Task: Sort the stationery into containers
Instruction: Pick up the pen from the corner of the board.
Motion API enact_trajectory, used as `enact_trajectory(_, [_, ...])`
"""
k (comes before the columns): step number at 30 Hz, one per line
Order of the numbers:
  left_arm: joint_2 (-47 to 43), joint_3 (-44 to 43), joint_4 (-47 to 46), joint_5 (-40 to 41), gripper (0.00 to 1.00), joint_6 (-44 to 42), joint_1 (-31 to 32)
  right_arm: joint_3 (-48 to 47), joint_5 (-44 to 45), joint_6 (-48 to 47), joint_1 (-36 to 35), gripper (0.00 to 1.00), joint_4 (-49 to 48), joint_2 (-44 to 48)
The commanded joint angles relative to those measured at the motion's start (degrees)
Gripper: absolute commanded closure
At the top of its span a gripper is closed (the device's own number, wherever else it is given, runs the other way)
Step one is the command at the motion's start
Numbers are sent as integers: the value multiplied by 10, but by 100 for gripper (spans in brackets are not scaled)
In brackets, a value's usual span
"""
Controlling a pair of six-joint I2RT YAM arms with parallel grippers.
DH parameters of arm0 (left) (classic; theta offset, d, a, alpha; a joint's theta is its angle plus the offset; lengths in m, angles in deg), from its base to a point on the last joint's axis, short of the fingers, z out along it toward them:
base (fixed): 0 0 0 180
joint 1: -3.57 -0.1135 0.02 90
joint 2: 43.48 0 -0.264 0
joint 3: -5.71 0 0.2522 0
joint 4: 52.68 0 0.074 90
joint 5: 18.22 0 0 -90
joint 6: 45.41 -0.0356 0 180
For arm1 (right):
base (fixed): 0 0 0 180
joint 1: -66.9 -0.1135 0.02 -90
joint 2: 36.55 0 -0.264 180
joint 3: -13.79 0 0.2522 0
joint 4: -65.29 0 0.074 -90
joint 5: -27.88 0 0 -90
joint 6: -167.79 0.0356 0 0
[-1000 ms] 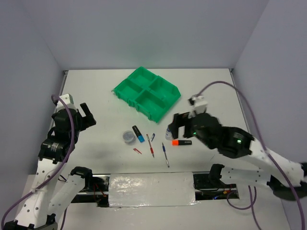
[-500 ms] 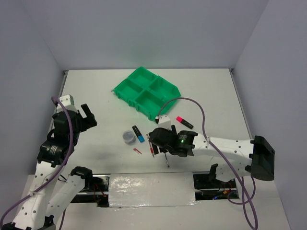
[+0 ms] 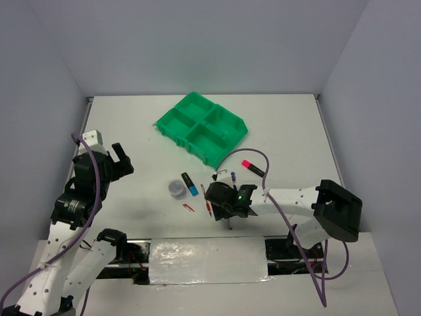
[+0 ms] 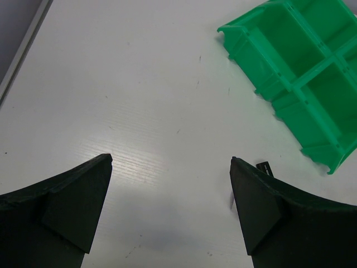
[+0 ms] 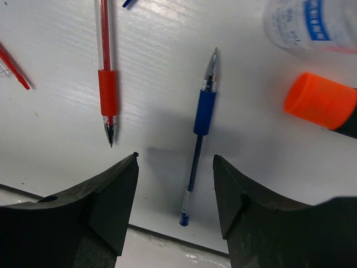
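A white worktop (image 3: 289, 125) fills the middle of the scene. In the left wrist view its surface shows fine parallel lines and a few small dark specks. Plain pale grey walls (image 3: 210, 46) stand behind it and at both sides. A thin grey rim (image 3: 84, 118) runs along its left edge. At the near edge lies a shiny silver sheet (image 3: 207, 260), flat and slightly wrinkled.
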Motion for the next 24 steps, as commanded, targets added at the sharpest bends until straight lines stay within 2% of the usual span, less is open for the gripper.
enact_trajectory(1, [-2,-4,-12,-4,1,4,2,16,-28,4,6,37,-46,-19])
enact_trajectory(9, [2,-4,-14,-7,1,2,3,53,-54,11,18,50,-67,-14])
enact_trajectory(12, [3,-4,-13,-9,1,2,3,64,-61,14,18,66,-64,-13])
enact_trajectory(13, [3,-4,-13,-9,1,2,3,67,-62,17,18,77,-61,-13])
enact_trajectory(15, [4,-4,-12,-8,1,2,3,71,-57,23,18,87,-50,-9])
enact_trajectory(16, [3,-4,-12,-8,1,3,3,75,-55,25,18,95,-47,-7])
enact_trajectory(19, [3,-4,-12,-9,1,2,3,82,-37,37,19,100,-31,5])
enact_trajectory(24, [8,-5,-16,-26,1,-8,3,76,-25,36,18,100,-19,52])
